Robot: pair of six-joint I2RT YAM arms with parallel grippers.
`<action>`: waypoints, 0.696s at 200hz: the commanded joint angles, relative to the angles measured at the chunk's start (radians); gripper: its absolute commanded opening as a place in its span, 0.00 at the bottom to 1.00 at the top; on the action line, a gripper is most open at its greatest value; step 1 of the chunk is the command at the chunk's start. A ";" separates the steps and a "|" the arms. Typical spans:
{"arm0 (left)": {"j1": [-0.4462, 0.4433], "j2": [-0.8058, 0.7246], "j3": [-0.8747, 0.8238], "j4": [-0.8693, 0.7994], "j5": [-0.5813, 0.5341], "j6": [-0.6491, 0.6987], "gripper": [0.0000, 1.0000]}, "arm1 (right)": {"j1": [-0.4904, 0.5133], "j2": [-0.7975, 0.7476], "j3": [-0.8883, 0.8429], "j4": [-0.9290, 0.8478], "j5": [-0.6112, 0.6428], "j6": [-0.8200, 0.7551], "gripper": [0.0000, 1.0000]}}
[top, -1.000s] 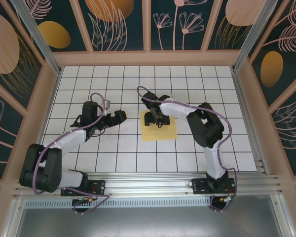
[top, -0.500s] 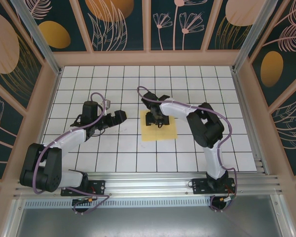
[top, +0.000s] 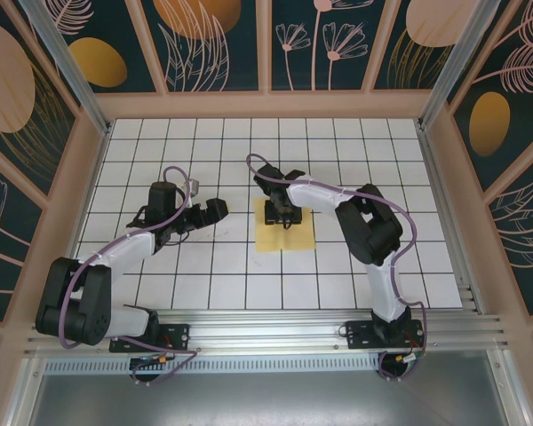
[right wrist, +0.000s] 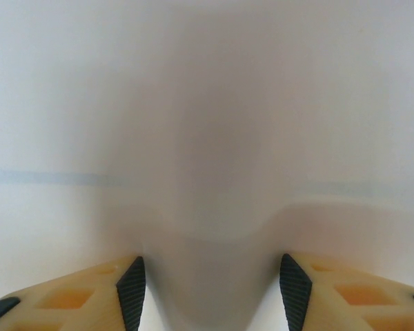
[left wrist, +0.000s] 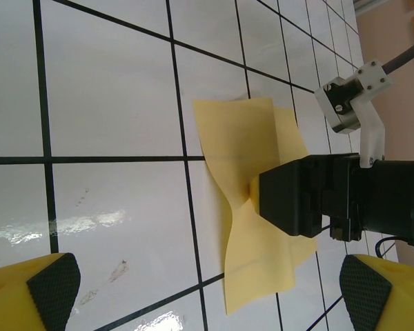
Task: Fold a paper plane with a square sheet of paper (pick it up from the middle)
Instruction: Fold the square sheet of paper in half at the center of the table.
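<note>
- In the top view the paper (top: 285, 236) lies on the table (top: 160, 146) just right of frame centre, between the two arms.
- My right gripper (top: 280, 216) is down on the upper half of the paper, reaching in from the right side of the frame.
- From the left wrist camera the paper is no flat square. It narrows to a waist at mid-frame where the right gripper's black head meets it, and fans out above and below like a bow tie.
- The upper lobe lies close to the table, and the lower lobe runs down toward the bottom edge of the frame.
- The right wrist view is blurred. I can make out the right fingers (right wrist: 132, 289) low in the frame, partly drawn together, with a raised ridge of paper running up between the pads and touching both.
- I read that as a pinch on the middle of the paper.
- Whether any part of the paper has left the table, I cannot tell.
- My left gripper (top: 210, 211) sits left of centre in the top view, well apart from the paper and pointing toward it.
- Its fingers (left wrist: 52, 289) are spread wide, one pad in each bottom corner of the left wrist frame, with nothing between them but table and the paper's lower tip.
</note>
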 commanded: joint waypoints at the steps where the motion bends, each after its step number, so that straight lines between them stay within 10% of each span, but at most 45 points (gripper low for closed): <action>1: -0.005 -0.002 0.023 -0.011 0.013 0.015 0.98 | 0.005 0.004 0.033 -0.028 -0.004 0.020 0.53; 53: -0.005 -0.012 0.019 -0.015 0.008 0.013 0.98 | -0.001 -0.103 0.006 0.047 -0.077 0.058 0.35; 139: -0.006 -0.061 0.029 -0.027 0.014 0.001 0.99 | -0.042 -0.341 -0.218 0.470 -0.456 0.233 0.35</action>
